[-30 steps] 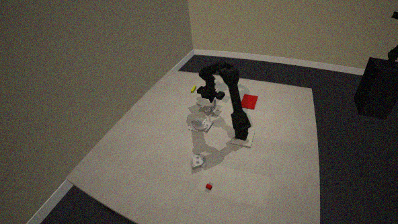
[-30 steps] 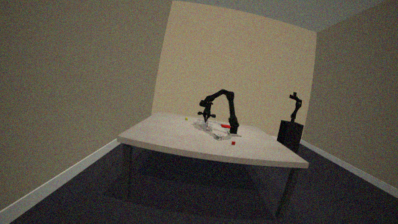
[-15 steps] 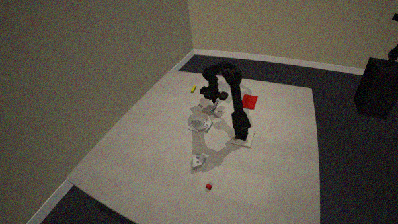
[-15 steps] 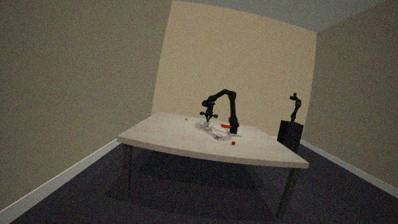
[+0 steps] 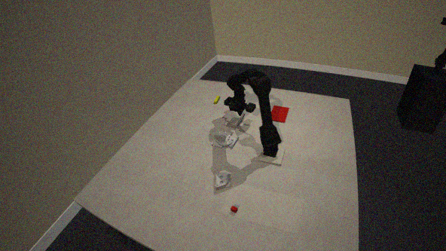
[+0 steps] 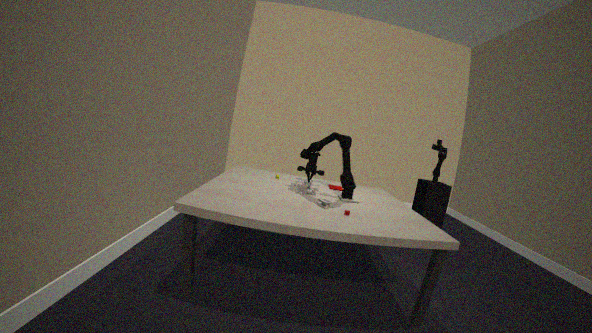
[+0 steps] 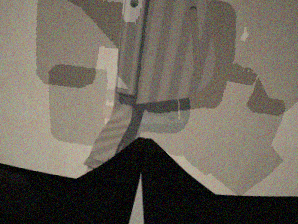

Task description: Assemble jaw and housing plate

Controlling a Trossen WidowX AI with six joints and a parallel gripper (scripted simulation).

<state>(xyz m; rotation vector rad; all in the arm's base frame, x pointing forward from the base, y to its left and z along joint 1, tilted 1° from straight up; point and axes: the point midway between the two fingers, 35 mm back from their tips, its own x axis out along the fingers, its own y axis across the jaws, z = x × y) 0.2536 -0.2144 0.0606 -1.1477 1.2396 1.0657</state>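
My gripper (image 5: 240, 113) (image 6: 309, 181) (image 7: 144, 144) is shut, with its fingertips together and nothing seen between them. It points down just above a loose grey ribbed part (image 5: 235, 121) (image 7: 165, 55), which looks like the free jaw. In the wrist view this part lies just beyond the fingertips; whether they touch it I cannot tell. A pale assembly (image 5: 230, 139), which looks like the base with its pins and other jaw, lies closer to the top camera. Its gear teeth are too small to make out. A pale plate with dark holes (image 5: 222, 179), likely the housing plate, lies apart from it.
A red square (image 5: 280, 114) (image 6: 335, 187) lies behind the arm. A yellow block (image 5: 216, 99) (image 6: 277, 176) is beyond the gripper, and a small red block (image 5: 233, 209) (image 6: 347, 212) lies past the plate. A black pedestal (image 5: 422, 100) (image 6: 431, 200) with another arm stands off the table.
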